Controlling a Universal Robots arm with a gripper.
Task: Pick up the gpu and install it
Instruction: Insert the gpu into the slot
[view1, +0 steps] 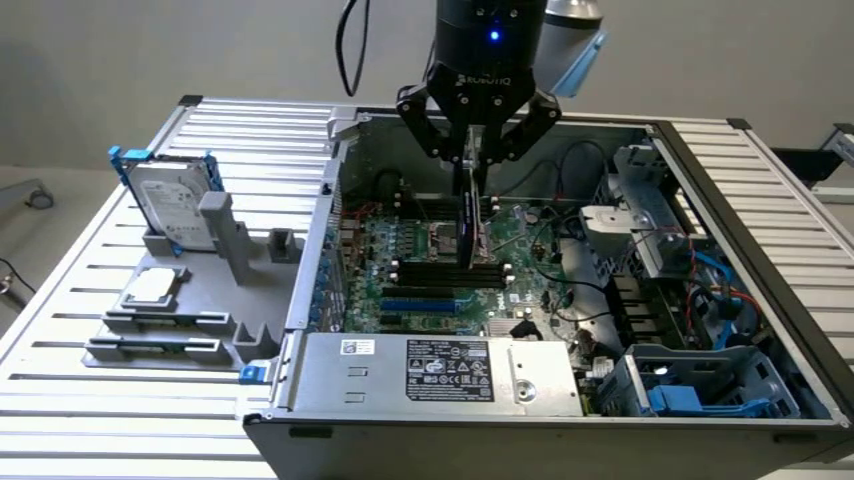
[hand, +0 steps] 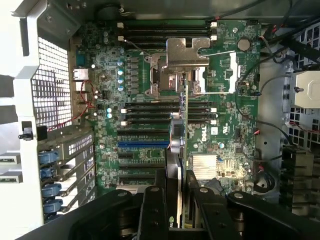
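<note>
- Green on one face and black on the other, the gpu (view1: 469, 225) hangs upright on its edge. The gripper (view1: 475, 155) has its dark fingers closed on the card's top from both sides.
- The card is inside the open case (view1: 467, 450), over the middle of the motherboard (view1: 400, 250).
- Its lower edge is down at the row of black slots (view1: 434, 272). From where I stand I can't tell whether it touches them or sits just above.
- In the wrist view the gpu (hand: 184, 150) shows edge-on as a thin green strip with the black cooler beside it. It runs out from the gripper (hand: 179, 205) across the motherboard (hand: 230, 130) towards the silver socket bracket (hand: 185, 65).
- In that same view, black slots (hand: 150, 112) lie crosswise to the card, with a blue slot (hand: 142, 143) among them and a finned heatsink (hand: 205, 167) just beside the card.
- A silver power supply (view1: 441, 370) with a label fills the near corner of the case, well below the card in the exterior view.
- Outside the case, on the exterior view's left, a grey holder (view1: 200, 335) sits on the slatted table (view1: 80, 400).
- A hard drive (view1: 171, 200) in a blue frame stands upright in that holder, and a small square chip (view1: 151, 285) lies flat nearer the front. Both are well apart from the gripper.
</note>
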